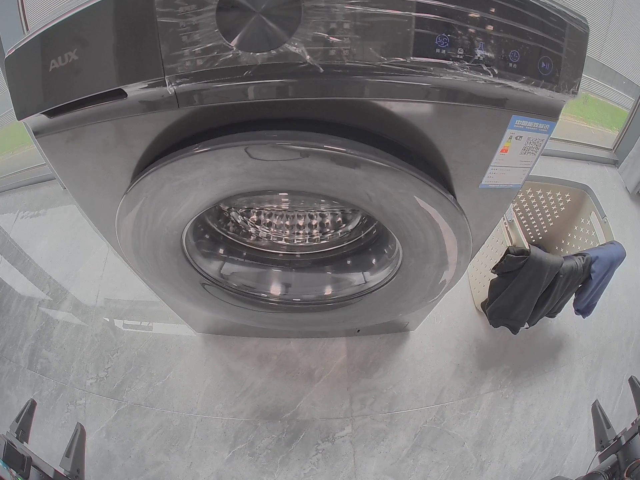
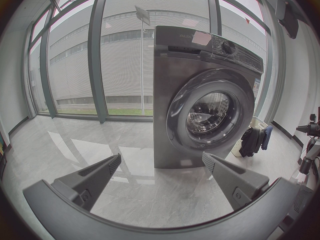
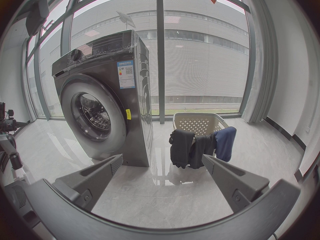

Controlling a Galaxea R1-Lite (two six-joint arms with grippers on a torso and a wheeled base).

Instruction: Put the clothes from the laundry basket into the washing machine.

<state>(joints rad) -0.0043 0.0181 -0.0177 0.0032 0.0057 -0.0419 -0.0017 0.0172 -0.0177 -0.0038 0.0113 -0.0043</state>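
Note:
A grey front-loading washing machine point(image 1: 293, 168) stands straight ahead with its round glass door point(image 1: 292, 251) closed. To its right sits a beige laundry basket point(image 1: 560, 215) with a black garment point(image 1: 530, 288) and a blue garment point(image 1: 600, 275) draped over its rim. The same basket point(image 3: 200, 122) and clothes point(image 3: 190, 147) lie ahead in the right wrist view. My left gripper point(image 1: 47, 431) is low at the near left, open and empty. At the near right my right gripper point(image 1: 620, 408) is also open and empty. Both are well short of the machine and basket.
Polished grey tile floor point(image 1: 300, 395) stretches between me and the machine. Floor-to-ceiling windows point(image 2: 116, 50) stand behind the washer, and a white wall point(image 3: 293, 84) runs to the right of the basket. A sticker point(image 1: 519, 151) is on the machine's right front.

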